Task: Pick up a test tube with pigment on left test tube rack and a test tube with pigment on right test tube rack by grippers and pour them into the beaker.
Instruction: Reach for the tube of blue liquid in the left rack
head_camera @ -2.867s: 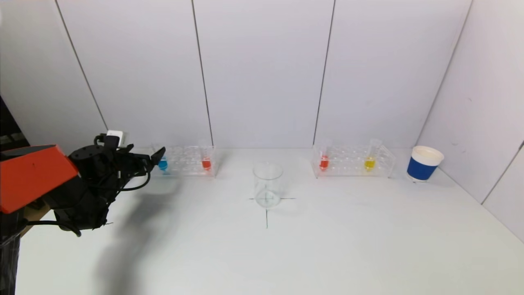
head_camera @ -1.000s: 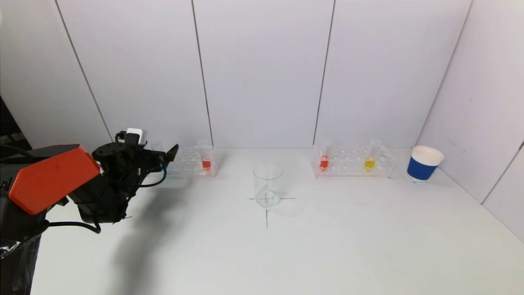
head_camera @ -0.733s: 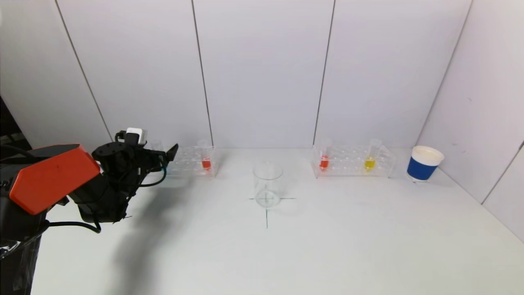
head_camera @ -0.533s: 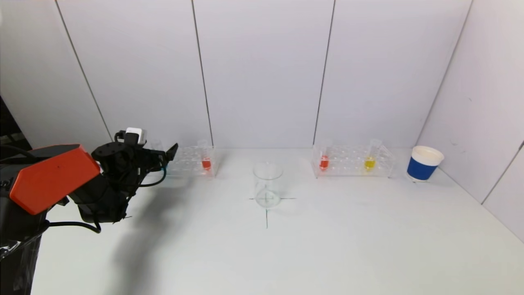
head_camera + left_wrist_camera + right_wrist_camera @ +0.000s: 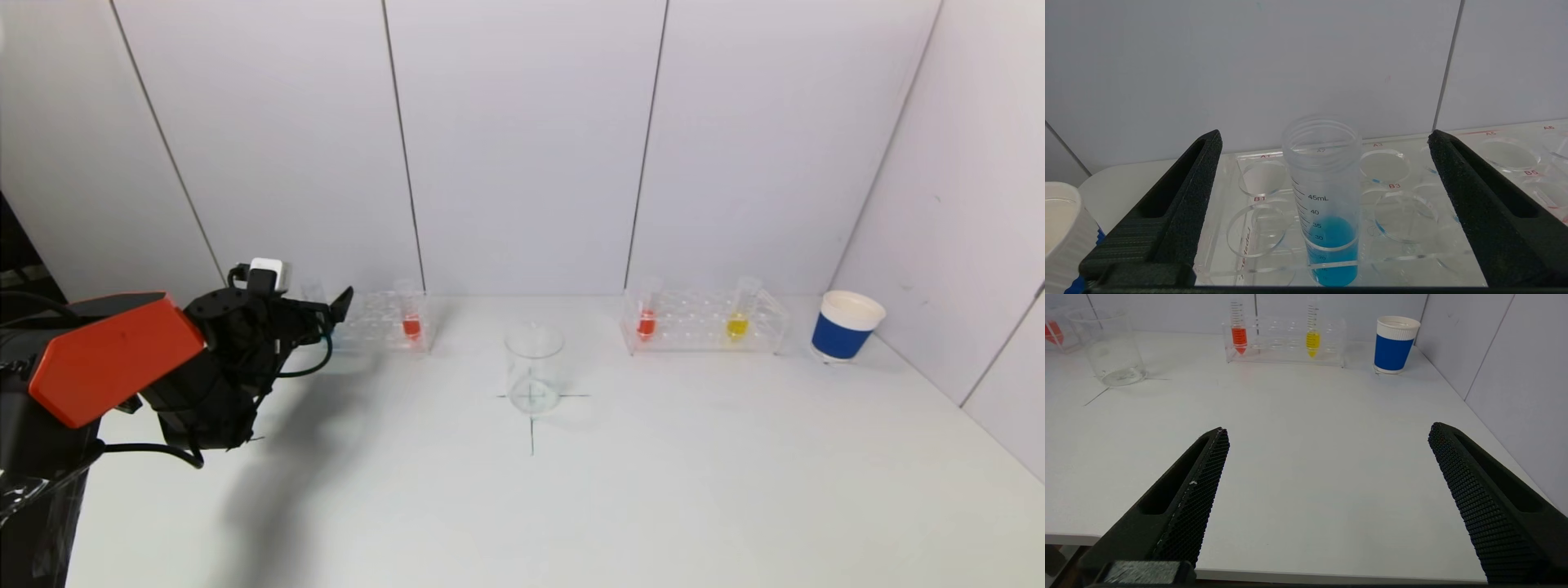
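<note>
Head view: white worktop (image 5: 571,506), two clear racks at its far edge, beaker (image 5: 534,367) between them on a cross mark, empty as far as I can tell.

Left arm: left hand (image 5: 1323,212) at the outer end of the left rack (image 5: 375,320), level w/ the tubes. Fingers spread wide, nothing held. Left wrist view: blue tube (image 5: 1327,204) stands upright in its rack hole, directly ahead of the hand and centred between the two pads, clear of both. Orange tube (image 5: 411,314) is at the rack's other end, away from the hand on the beaker side.

Right arm: not seen in head view. Right hand (image 5: 1327,506) is raised at the near edge of the worktop, fingers wide, empty. Right rack (image 5: 1286,341) w/ red tube (image 5: 1238,330) and yellow tube (image 5: 1312,332) is far ahead of it; blue paper cup (image 5: 1395,345) is beside the rack's outer end.

Step (judged): pre-grasp on blue tube, left side. No tube lifted, nothing poured.

Next needs: close the pads on the tube wall above the rack plate, then lift straight up to clear the hole before swinging toward the beaker. Tube is open-topped, so keep it upright in transit.
</note>
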Robot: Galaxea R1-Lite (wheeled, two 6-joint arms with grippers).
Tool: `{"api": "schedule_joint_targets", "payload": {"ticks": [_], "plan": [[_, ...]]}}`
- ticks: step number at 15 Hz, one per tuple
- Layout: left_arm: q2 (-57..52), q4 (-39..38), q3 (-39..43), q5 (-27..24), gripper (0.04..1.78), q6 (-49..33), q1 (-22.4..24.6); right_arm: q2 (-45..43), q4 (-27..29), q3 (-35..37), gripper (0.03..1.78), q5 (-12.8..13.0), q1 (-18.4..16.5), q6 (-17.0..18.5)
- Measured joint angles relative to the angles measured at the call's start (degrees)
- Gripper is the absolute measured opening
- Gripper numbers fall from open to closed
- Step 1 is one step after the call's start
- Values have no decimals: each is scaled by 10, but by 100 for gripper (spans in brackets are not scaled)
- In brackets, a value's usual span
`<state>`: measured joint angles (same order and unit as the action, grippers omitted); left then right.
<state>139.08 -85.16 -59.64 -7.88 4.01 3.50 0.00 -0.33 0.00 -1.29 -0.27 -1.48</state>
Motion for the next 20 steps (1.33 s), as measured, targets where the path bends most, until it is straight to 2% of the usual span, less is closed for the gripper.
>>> {"api": "schedule_joint_targets", "payload": {"ticks": [15,17,20], "plan": [[5,-11,5,0,176,0,1,0,0,0,177,0,0,0],[5,-10,5,1,169,0,1,0,0,0,177,0,0,0],[5,-11,2,3,139,0,1,0,0,0,177,0,0,0]]}}
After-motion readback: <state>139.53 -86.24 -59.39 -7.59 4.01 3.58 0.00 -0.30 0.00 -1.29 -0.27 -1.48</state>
